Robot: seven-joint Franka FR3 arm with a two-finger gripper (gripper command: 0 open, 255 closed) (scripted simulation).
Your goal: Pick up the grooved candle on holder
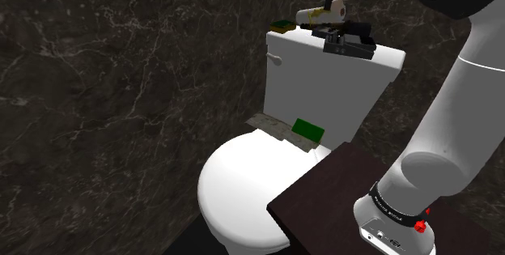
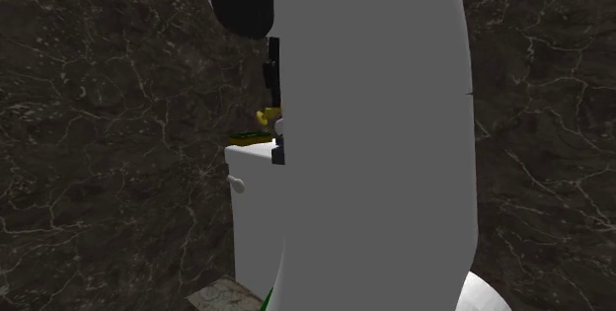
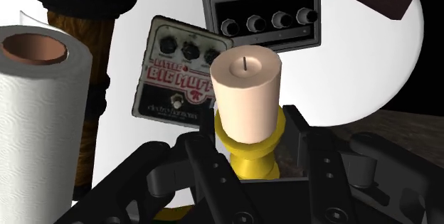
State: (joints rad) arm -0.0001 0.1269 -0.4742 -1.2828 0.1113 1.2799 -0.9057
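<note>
Pincer (image 3: 252, 141) closed on the yellow holder (image 3: 249, 160), a finger pressed to each side, the cream candle (image 3: 245, 91) upright in it. Grasp looked made and the lift remained; whether the base had left the white tank lid (image 3: 363, 66) I could not tell. Near: paper roll (image 3: 35, 116), Big Muff pedal (image 3: 174, 77), black pedal (image 3: 260, 9), black-capped brown cylinder (image 3: 99, 102). A straight rise looked unobstructed.
</note>
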